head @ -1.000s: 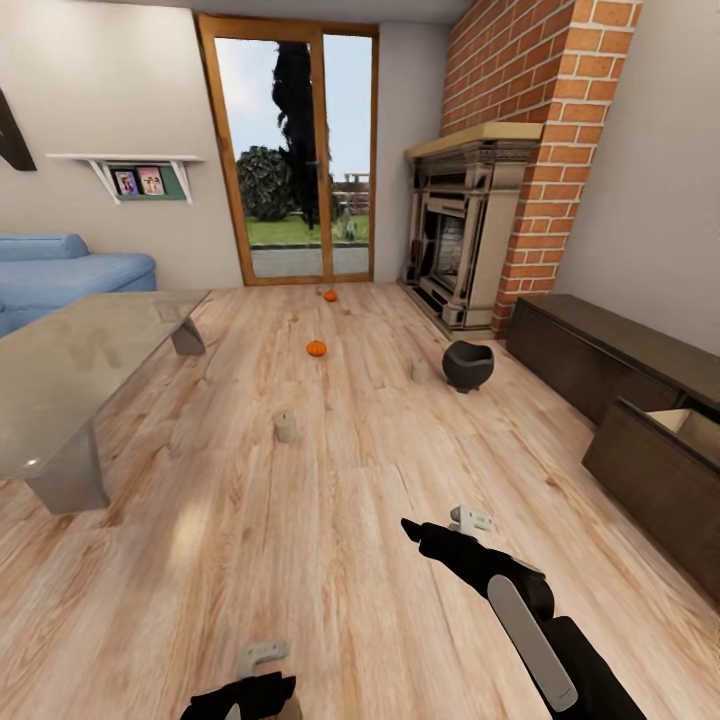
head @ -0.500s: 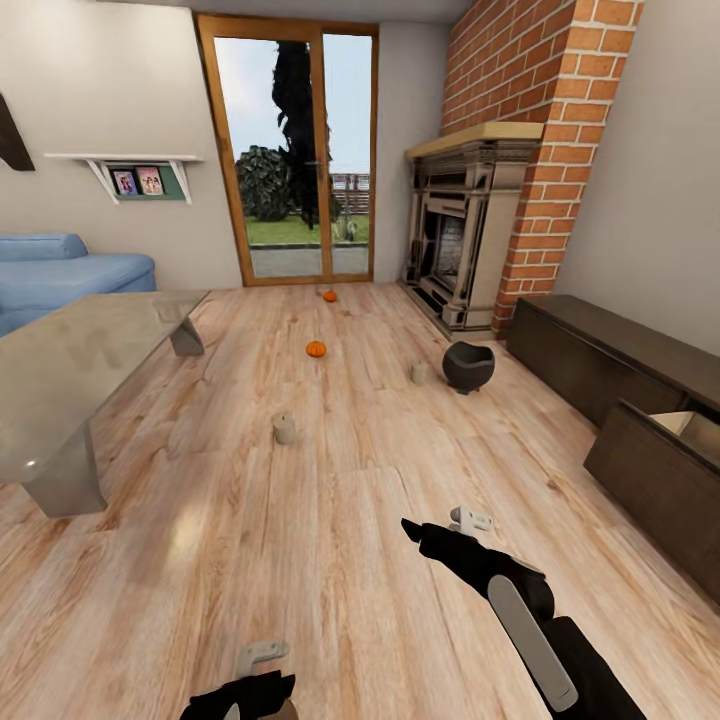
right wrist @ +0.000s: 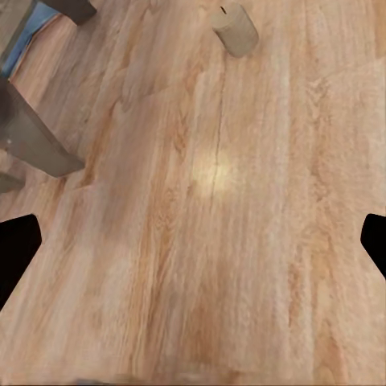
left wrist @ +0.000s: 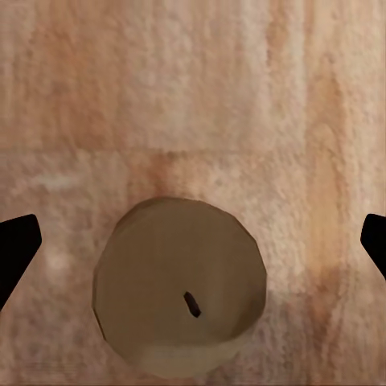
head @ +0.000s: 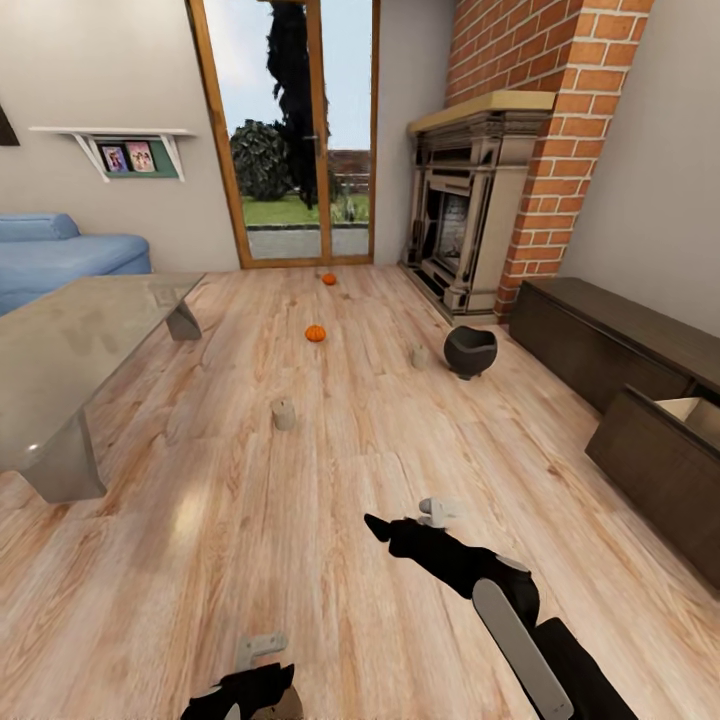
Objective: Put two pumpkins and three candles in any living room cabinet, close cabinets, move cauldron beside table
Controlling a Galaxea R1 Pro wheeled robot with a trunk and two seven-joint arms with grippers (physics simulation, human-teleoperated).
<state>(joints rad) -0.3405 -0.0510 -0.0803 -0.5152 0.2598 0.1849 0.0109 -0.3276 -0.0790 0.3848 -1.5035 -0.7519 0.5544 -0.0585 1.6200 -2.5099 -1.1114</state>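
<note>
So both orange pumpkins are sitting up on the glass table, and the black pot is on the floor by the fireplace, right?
Not quite. The head view shows both pumpkins on the wooden floor, out toward the glass door, not on the glass table. The rest holds: the black pot sits on the floor near the fireplace.

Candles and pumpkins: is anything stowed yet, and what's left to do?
Nothing is stowed. One cabinet drawer stands open. In hand: the open left pincer hovers over a candle, not gripping it. Left: two other candles and both pumpkins, all on the floor. The cauldron sits near the fireplace, away from the glass table. Then close the drawer.
</note>
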